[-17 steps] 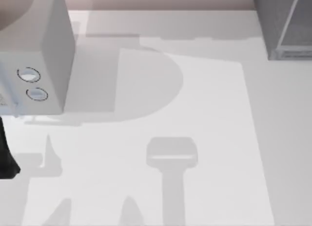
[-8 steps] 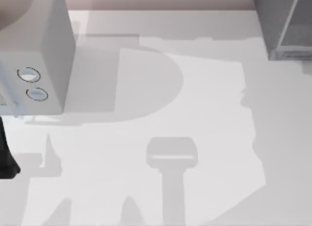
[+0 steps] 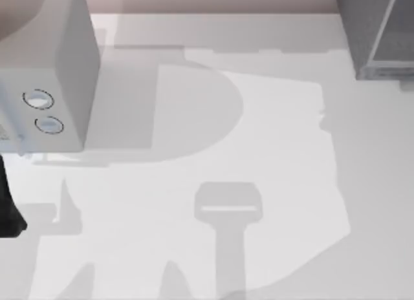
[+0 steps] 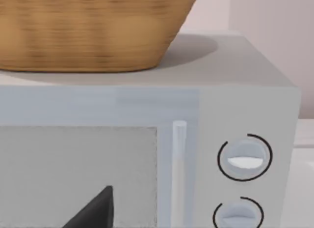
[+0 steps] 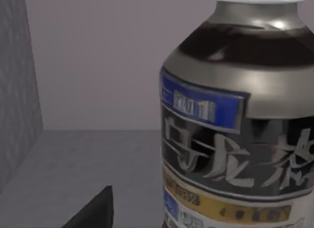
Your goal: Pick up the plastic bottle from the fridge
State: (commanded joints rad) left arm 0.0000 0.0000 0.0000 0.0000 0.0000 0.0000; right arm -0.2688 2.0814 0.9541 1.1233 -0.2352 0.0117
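The bottle [image 5: 235,125] stands upright on the grey floor inside the fridge [image 3: 378,32], close in front of the right tool [image 5: 93,211]. It has a pale cap, dark contents and a label with a blue strip, pale characters and a yellow band. Of that tool a single black fingertip shows, just beside the bottle and apart from it; how wide it is open cannot be told. The fridge sits at the tabletop's [image 3: 272,158] far right corner. The left tool [image 4: 95,211], opening likewise unclear, faces a microwave [image 4: 245,115] with two dials, a basket [image 4: 93,29] on top.
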